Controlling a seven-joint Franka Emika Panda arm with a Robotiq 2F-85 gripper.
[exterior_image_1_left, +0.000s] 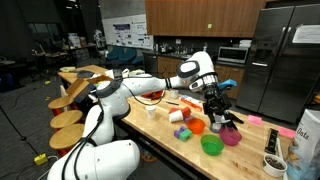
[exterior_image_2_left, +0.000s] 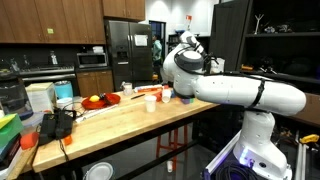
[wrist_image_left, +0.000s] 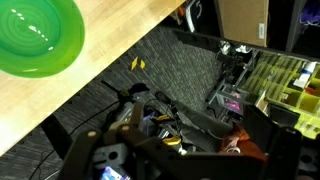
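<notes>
Round wooden stools (exterior_image_1_left: 72, 108) line the desk (exterior_image_1_left: 165, 132); a steel refrigerator (exterior_image_1_left: 285, 55) and a microwave (exterior_image_1_left: 232, 55) stand behind.

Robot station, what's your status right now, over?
Gripper open, holding nothing. Round green plastic bowl nearest, untouched on wooden table. Small pink bowl beside it.

You get the green bowl (wrist_image_left: 38, 38) cut off by the wrist view's top and left edges. In an exterior view, your jaws show above the arm (exterior_image_2_left: 230, 92).
</notes>
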